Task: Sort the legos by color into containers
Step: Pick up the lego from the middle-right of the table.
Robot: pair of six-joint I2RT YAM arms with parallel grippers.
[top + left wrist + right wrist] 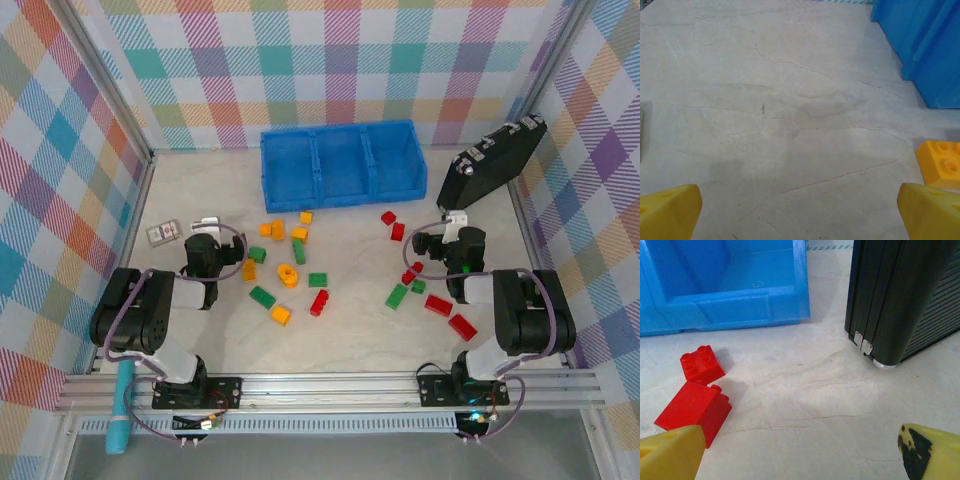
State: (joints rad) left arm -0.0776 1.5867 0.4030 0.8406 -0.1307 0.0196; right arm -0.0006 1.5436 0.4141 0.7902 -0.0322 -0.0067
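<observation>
Legos (288, 275) are scattered loose on the table, short of the blue tray (340, 188), whose compartments look unfilled. Two red bricks (694, 410) are seen just ahead-left of the right gripper (802, 452), and an orange brick (942, 162) ahead-right of the left gripper (800, 212). Both jaws are spread wide and empty, judged readied for picking.

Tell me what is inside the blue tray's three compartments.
All three compartments of the blue tray show bare blue floor from above; the legos lie on the table. The tray's near wall covers a thin strip of each floor, so that part cannot be checked.
</observation>
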